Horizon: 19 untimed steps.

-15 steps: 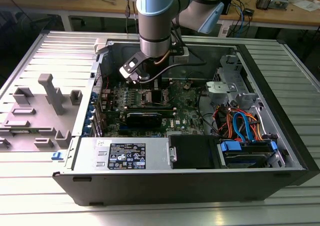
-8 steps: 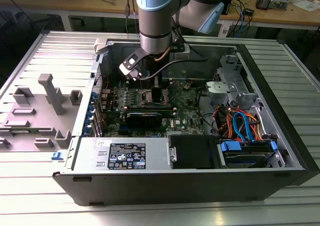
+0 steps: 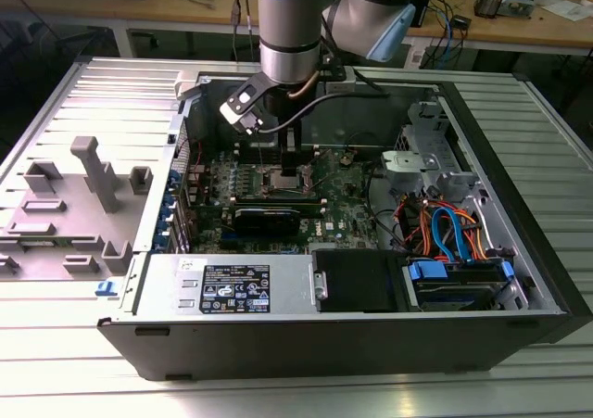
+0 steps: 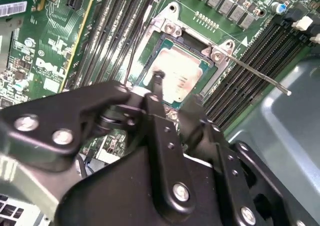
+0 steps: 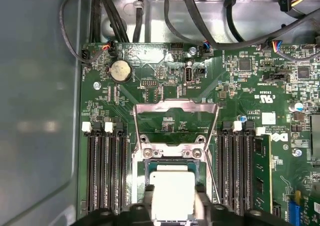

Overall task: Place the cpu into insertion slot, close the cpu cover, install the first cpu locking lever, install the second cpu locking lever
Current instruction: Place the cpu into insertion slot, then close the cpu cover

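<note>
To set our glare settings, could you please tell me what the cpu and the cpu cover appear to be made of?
The cpu looks metal-topped, with a dull matte silver-grey finish: an even pale sheen and no sharp reflections. The cpu cover looks like thin sheet metal, possibly steel, with a brighter, smoother finish: its edges catch highlights.

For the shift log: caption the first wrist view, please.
The cpu rests in the insertion slot, cpu cover hinged open, gripper close above.

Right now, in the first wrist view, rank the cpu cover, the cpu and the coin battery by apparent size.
Largest: cpu cover, flipped open.
Next: cpu, partly hidden.
Smallest: coin battery.
</note>
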Each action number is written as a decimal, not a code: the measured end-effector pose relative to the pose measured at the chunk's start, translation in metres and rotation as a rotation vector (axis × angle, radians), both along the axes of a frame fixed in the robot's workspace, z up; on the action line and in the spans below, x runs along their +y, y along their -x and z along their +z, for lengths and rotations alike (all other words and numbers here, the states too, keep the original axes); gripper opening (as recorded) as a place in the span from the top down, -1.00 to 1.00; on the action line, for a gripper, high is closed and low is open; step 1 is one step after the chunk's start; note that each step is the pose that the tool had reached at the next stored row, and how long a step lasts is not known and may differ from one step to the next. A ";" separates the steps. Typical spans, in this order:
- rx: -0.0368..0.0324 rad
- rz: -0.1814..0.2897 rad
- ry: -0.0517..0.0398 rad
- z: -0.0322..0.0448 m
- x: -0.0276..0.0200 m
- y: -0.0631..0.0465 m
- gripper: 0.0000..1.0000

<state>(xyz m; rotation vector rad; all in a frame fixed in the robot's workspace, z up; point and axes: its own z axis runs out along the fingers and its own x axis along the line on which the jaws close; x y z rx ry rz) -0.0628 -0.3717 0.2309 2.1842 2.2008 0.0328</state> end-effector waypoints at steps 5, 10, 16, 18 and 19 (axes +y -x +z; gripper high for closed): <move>0.0002 0.000 0.0001 0.0001 -0.0001 0.000 0.78; 0.0002 0.000 0.0002 0.0001 -0.0001 0.000 0.79; 0.0001 0.001 0.0002 0.0001 0.0000 0.000 0.79; 0.0002 0.001 0.0001 0.0001 0.0000 0.000 0.79; 0.0002 0.001 0.0001 0.0001 0.0000 0.000 0.79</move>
